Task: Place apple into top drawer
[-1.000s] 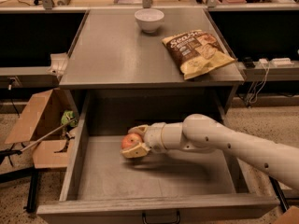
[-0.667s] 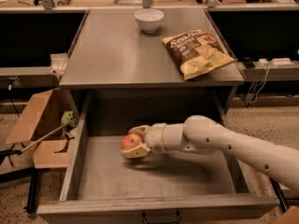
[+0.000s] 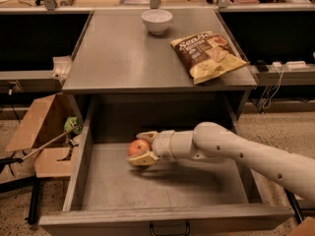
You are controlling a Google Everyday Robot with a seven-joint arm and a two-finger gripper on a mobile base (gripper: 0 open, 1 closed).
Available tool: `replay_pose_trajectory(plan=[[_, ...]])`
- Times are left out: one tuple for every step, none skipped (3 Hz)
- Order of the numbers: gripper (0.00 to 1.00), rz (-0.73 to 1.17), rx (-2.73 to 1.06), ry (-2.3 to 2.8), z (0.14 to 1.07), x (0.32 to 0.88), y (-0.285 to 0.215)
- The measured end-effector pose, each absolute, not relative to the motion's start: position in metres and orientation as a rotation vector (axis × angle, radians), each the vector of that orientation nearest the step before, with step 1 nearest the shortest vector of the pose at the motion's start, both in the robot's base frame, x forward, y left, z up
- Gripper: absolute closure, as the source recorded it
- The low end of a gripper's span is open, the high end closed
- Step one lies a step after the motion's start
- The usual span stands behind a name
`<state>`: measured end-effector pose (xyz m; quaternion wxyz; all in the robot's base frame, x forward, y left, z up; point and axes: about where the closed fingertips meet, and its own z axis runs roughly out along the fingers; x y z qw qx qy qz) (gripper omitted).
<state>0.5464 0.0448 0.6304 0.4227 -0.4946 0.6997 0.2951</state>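
Gripper fingers (image 3: pixel 141 158) release apple (image 3: pixel 140 146) in top drawer (image 3: pixel 147 191).

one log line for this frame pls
stage: placing | gripper: inside top drawer, opening at apple | apple: near drawer floor, being released | cabinet top: white bowl, chip bag

Chip bag (image 3: pixel 206 55) on cabinet top (image 3: pixel 123 58): script lettering opens "Sea"; remaining print unreadable. No other legible text, label or number. Gripper (image 3: pixel 140 150) low inside open top drawer (image 3: pixel 162 186), releasing apple (image 3: pixel 138 146).
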Motion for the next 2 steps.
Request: replay_pose_trajectory(plan=[[0.0,0.742,-1.241,1.729,0.633,0.546,0.046],[0.0,0.739,-1.244,1.683,0.644,0.547,0.047]])
